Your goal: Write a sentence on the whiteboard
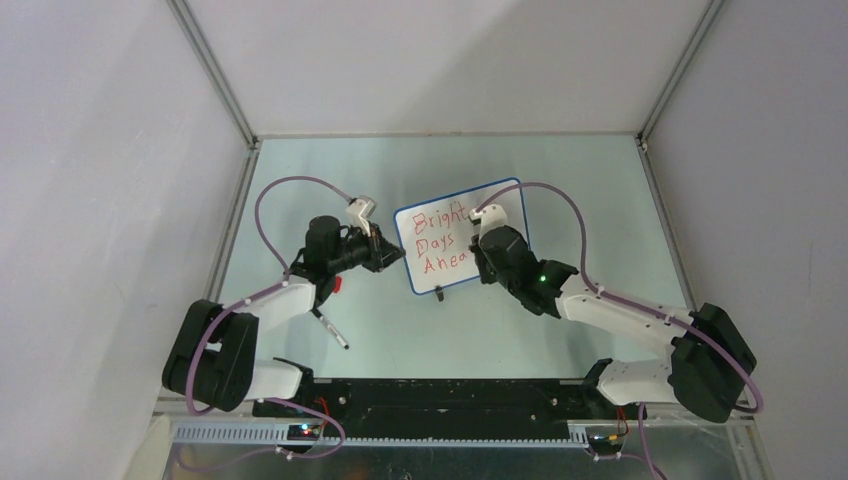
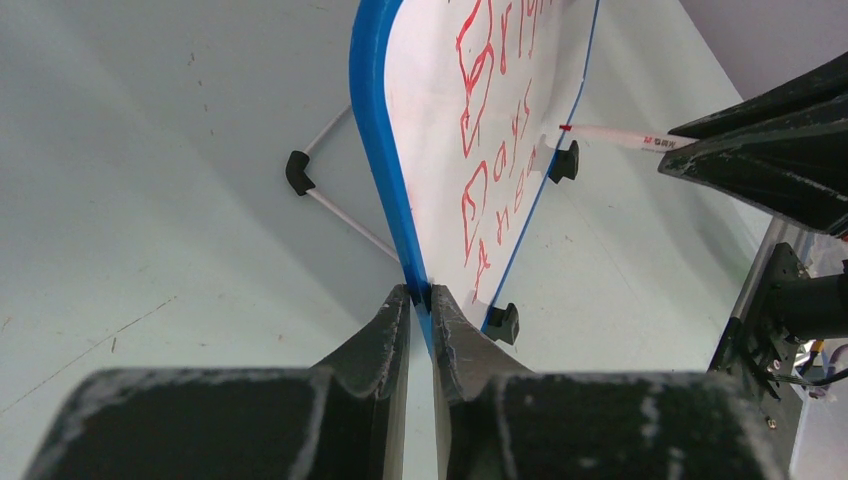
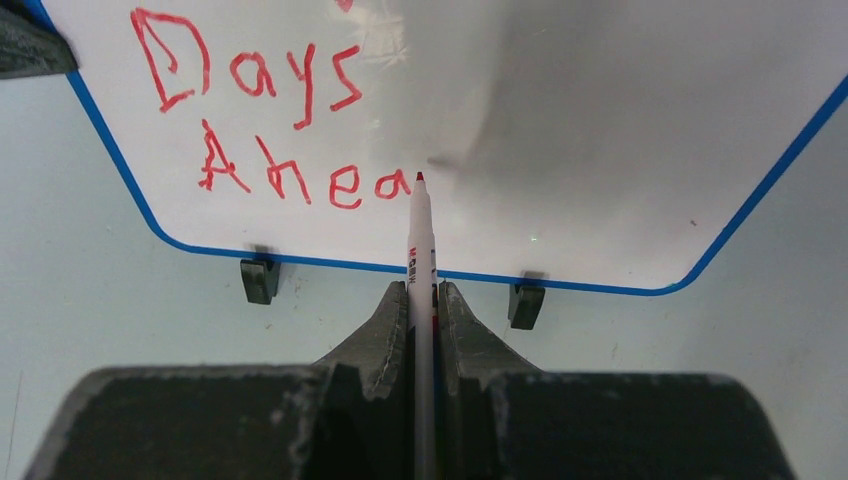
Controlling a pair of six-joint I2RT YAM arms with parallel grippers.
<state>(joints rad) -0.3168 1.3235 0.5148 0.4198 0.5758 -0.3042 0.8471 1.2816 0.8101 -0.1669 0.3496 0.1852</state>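
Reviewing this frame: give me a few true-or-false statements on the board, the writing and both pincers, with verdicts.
1. The left pincer clamps the whiteboard by its blue rim. True.
2. The right pincer is empty. False: it is shut on a red marker.
3. The sentence is finished. False: the last line reads "Ahea", with no d.
4. The marker's tip sits just right of the last written letter. True.
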